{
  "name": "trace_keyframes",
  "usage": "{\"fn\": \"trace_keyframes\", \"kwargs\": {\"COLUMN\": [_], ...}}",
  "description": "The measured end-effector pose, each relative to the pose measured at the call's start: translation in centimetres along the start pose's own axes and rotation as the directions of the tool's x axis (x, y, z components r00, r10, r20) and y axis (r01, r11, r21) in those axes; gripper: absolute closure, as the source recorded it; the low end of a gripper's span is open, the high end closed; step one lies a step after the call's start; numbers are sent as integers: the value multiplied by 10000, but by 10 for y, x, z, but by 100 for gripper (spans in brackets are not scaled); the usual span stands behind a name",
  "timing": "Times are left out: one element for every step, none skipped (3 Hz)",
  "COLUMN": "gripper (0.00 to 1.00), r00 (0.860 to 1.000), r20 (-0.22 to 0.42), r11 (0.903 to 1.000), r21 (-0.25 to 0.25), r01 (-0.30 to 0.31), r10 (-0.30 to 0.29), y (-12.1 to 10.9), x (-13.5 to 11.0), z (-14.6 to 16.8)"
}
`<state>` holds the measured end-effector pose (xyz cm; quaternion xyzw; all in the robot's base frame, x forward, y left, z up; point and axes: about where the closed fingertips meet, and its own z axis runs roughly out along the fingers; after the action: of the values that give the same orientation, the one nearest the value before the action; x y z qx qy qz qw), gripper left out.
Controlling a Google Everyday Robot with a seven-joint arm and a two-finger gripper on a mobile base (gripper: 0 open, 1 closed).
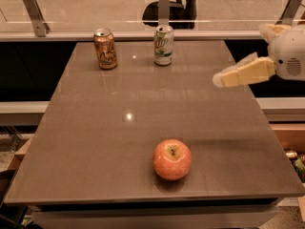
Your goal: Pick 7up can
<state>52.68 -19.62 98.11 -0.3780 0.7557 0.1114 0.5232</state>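
Note:
The 7up can, white with a green logo and silver top, stands upright near the far edge of the brown table, a little right of centre. My gripper comes in from the right edge, above the table's right side. It is to the right of the can and nearer the camera, well apart from it. It holds nothing.
A copper-orange can stands upright to the left of the 7up can. A red apple sits near the front edge. A glass barrier with metal posts runs along the back of the table.

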Motion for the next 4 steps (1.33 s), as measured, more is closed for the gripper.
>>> {"fn": "trace_keyframes", "kwargs": {"gripper": [0,0,0,0], "r00": [9998,9996,9943,9754], "r20": [105,253,944,1957], "r11": [9997,9999,9985,9941], "r21": [173,93,-260,-571], "r01": [147,-112,-472,-917], "r10": [-149,110,495,1012], "y": [-5,1,12,20], "x": [-5,-7,-15,-26], "z": [0,14,52,91]}}
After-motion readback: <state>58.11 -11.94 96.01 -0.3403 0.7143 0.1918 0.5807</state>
